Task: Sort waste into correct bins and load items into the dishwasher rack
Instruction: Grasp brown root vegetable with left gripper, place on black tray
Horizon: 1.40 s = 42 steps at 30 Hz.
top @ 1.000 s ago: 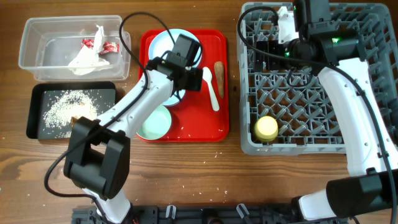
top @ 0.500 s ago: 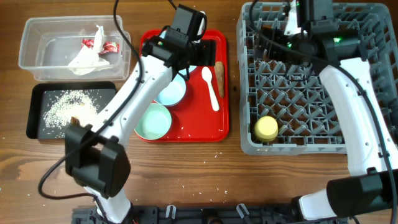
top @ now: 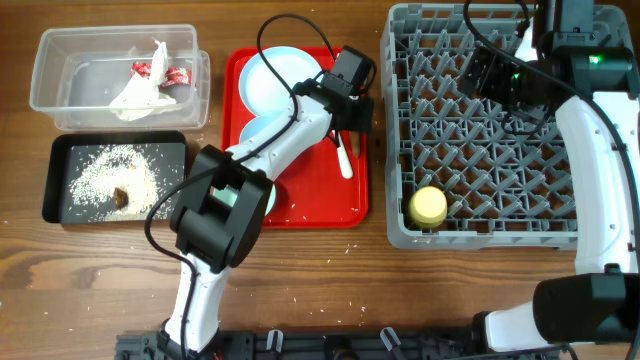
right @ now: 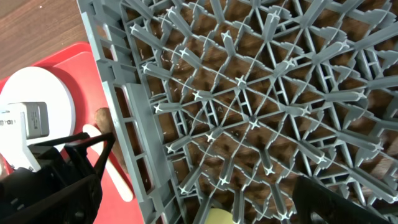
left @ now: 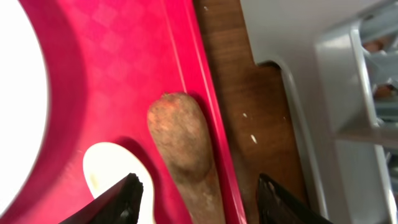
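The brown carrot-shaped stick (left: 183, 143) lies along the right edge of the red tray (left: 112, 74), next to the white spoon (left: 109, 174). My left gripper (left: 202, 199) is open, with one finger on each side of the stick; in the overhead view the left gripper (top: 350, 105) hides the stick's upper part. My right gripper (top: 487, 75) is open and empty above the grey dishwasher rack (top: 400, 150), which holds the yellow cup (top: 429, 206). The pale blue plate (top: 280, 75), the spoon (top: 342, 152) and part of the mint-green bowl (top: 268, 198) show on the tray.
The clear tub (top: 60, 105) at the far left holds the tissue and wrapper scraps (top: 140, 85). The black tray (top: 58, 160) below it holds rice grains (top: 105, 170) and a brown lump (top: 121, 197). A strip of wooden table (top: 377, 130) separates the red tray from the rack.
My left arm has swung right across the red tray, from over the bowls and plate to the tray's right edge above the stick. My right arm has moved right over the rack.
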### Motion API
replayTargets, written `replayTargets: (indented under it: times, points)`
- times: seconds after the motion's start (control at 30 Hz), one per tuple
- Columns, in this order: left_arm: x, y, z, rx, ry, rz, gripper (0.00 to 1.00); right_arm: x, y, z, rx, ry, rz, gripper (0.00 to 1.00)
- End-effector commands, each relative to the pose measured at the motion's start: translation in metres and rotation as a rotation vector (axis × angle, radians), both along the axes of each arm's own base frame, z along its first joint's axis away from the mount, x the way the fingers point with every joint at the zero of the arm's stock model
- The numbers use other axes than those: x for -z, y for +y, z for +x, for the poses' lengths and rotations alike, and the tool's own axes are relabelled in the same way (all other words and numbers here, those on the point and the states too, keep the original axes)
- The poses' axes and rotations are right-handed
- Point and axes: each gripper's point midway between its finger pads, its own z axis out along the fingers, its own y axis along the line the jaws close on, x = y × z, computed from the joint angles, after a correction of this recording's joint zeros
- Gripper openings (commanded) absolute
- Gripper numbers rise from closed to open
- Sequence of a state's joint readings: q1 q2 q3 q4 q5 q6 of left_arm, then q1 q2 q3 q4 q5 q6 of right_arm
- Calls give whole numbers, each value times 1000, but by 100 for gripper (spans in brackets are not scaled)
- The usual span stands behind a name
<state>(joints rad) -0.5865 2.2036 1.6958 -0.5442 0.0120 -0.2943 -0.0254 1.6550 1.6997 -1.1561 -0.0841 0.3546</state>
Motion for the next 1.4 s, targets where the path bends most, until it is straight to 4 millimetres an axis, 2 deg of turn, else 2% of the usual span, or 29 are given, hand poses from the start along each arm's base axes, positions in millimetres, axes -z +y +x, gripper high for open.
replayTargets:
  times: [0.0,0.07,0.13,0.3,0.37,0.47,0.63,0.73,0.77,0.83,0.9,0.97,1.03,1.1,1.2,1.27,1.3,1.33,1.37]
  points:
    - [14,2,13,-33,-37,46,57,-1,-2,-1,-9,4,-18,100]
    - [21,1,14,-34,-35,46,53,0,-2,-2,-9,9,-18,100]
    - [20,-1,16,-33,-45,40,52,0,-2,-2,-9,9,-18,100]
    - [18,-3,18,-33,-54,33,38,1,-2,-4,-29,17,-27,100]
    - [19,-2,18,-33,-53,34,37,3,-1,-8,-30,34,-27,100]
    - [20,-3,19,-33,-55,32,37,4,-1,-12,-32,50,-27,100]
    - [38,-11,11,-12,-32,48,39,5,-1,-13,-33,57,-28,100]
    - [45,-17,5,3,-21,56,55,5,-1,-14,-34,60,-27,100]
    - [45,-18,5,4,-21,56,54,5,-1,-14,-34,61,-27,100]
    - [45,-18,6,4,-24,54,45,5,-1,-14,-34,62,-27,100]
    - [44,-19,7,4,-30,50,25,5,-1,-15,-34,62,-27,100]
    - [42,-20,9,5,-42,43,17,5,-1,-15,-34,63,-27,100]
    - [25,-20,14,-2,-72,30,12,5,-1,-15,-34,63,-28,100]
    - [-1,-15,20,-18,-109,11,12,5,-1,-15,-39,63,-30,100]
    - [-96,30,24,-100,-194,-17,9,5,-1,-14,-54,59,-37,100]
    - [-144,73,18,-173,-211,-29,9,5,-1,-14,-54,59,-36,100]
    - [-163,106,10,-274,-188,-36,11,5,-1,-14,-54,59,-36,100]
    - [-173,135,2,-374,-159,-38,11,5,-1,-14,-54,59,-37,100]
    - [-183,184,-15,-510,-101,-25,10,5,-1,-14,-54,60,-36,100]
